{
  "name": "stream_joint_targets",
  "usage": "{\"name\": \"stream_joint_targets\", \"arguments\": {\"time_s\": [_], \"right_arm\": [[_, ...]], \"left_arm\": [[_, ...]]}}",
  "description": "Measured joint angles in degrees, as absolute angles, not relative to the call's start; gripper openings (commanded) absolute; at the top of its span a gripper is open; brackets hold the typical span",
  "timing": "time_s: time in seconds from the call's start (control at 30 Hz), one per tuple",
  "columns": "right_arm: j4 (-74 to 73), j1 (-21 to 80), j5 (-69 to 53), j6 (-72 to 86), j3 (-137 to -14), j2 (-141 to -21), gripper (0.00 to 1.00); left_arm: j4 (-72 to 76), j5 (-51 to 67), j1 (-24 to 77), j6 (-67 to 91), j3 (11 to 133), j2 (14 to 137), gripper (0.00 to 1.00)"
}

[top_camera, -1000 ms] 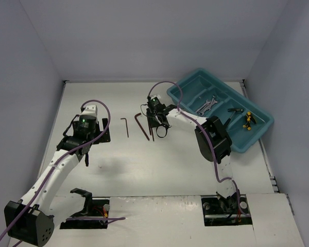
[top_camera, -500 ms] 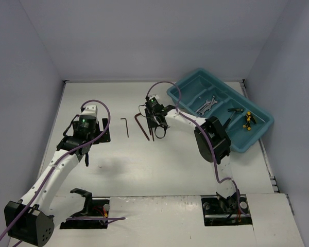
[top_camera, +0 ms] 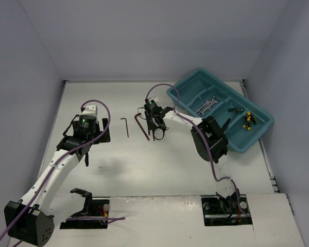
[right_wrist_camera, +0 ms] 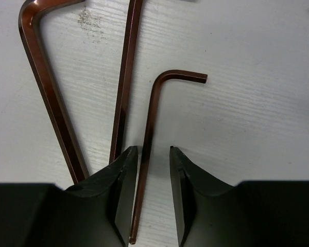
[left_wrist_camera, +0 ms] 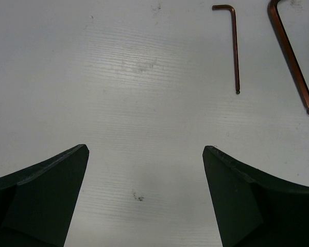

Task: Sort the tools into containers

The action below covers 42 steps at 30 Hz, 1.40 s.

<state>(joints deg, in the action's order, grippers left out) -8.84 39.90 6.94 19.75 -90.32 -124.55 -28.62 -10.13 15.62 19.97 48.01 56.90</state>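
Right gripper [right_wrist_camera: 150,152] jaws narrowly apart astride hex key [right_wrist_camera: 151,110]; tray [top_camera: 193,85] holds wrenches [top_camera: 208,105].

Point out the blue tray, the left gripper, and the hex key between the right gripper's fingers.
blue tray [top_camera: 194,88], top view, bare floor of its far compartment.
left gripper [left_wrist_camera: 145,148], left wrist view, midway between its fingertips.
hex key [right_wrist_camera: 149,128], right wrist view, on its long shaft.

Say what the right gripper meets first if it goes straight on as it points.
A hex key: its shaft lies between the fingers of the right gripper, whose tips would probably reach the table beside it.
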Motion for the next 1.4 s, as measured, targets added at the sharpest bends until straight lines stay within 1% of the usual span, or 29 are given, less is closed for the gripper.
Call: {"name": "stream_joint_targets", "arguments": {"time_s": [0.13, 0.17, 0.2, 0.27, 0.63, 0.87, 1.0, 1.1, 1.3, 1.33, 1.4], "right_arm": [[-8.8, 39.9, 8.1, 19.8, -90.2, -124.6, 0.14], [-8.8, 39.9, 8.4, 19.9, -90.1, -124.6, 0.10], [-8.7, 39.9, 8.6, 20.0, -90.1, -124.6, 0.03], [-8.6, 39.9, 8.8, 20.1, -90.0, -124.6, 0.00], [-10.2, 36.2, 8.8, 20.8, -90.5, -122.6, 0.00], [-10.8, 28.4, 11.8, 23.4, -100.2, -114.4, 0.00], [-8.7, 22.0, 13.5, 25.8, -105.3, -112.6, 0.00], [-8.9, 17.5, 13.9, 27.8, -108.6, -115.4, 0.00], [-9.2, 12.9, 12.0, 31.8, -116.0, -128.4, 0.01], [-9.3, 12.7, 11.6, 32.2, -116.4, -130.3, 0.04], [-9.9, 12.5, 10.9, 33.0, -116.7, -133.5, 0.13]], "left_arm": [[-28.6, -10.2, 15.6, 20.0, 48.0, 56.9, 0.91], [-28.6, -10.2, 15.6, 20.0, 48.0, 56.9, 0.91], [-28.6, -10.2, 15.6, 19.9, 48.0, 56.9, 0.91], [-28.6, -10.2, 15.6, 20.0, 48.0, 56.9, 0.91], [-28.7, -10.2, 15.6, 19.9, 48.0, 56.9, 0.90], [-28.7, -10.7, 15.6, 19.9, 48.0, 56.9, 0.91], [-28.8, -11.0, 15.6, 19.9, 48.0, 56.9, 0.91], [-28.9, -11.2, 15.6, 19.7, 48.0, 56.8, 0.91], [-28.9, -11.7, 15.6, 19.6, 48.0, 56.5, 0.90], [-29.0, -11.7, 15.6, 19.5, 48.0, 56.5, 0.90], [-29.0, -11.7, 15.6, 19.5, 48.0, 56.5, 0.90]]}}
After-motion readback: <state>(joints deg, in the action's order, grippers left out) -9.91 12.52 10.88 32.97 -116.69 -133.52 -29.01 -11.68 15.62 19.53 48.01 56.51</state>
